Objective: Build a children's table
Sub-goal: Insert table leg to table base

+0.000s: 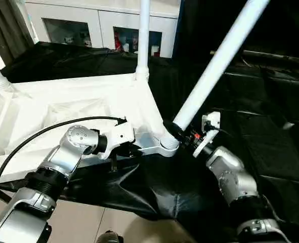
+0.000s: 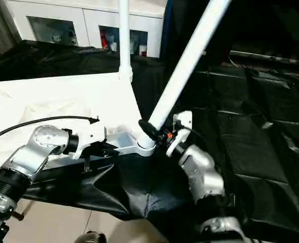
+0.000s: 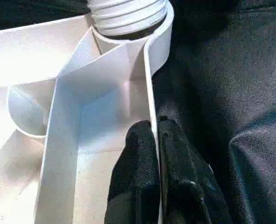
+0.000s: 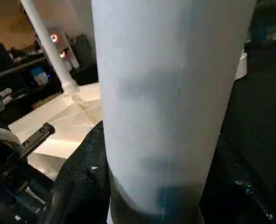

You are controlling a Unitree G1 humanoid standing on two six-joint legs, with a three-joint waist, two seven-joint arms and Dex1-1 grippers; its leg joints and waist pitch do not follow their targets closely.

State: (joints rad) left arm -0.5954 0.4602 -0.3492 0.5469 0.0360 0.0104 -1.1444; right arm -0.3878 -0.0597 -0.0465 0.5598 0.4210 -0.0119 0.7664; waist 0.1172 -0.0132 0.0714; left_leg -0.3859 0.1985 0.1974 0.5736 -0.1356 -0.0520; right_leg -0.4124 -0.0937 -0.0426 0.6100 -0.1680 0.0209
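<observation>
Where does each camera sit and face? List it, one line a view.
Left eye, right eye: head, looking down at the tabletop; both forearms show; left gripper pinches its rim, right gripper holds the tilted leg.
Left wrist: along shut fingers clamping the rim, toward the corner socket.
Right wrist: against the leg.
Shared: leg, tabletop.

No writing, label, brand mark or number can be read anywhere here. The white table top [image 1: 63, 109] and its legs [image 1: 217, 63] are plain, and the cabinet [image 1: 101, 23] beyond carries no legible lettering on its doors or on the small things behind the glass, which are too small to make out.
</observation>
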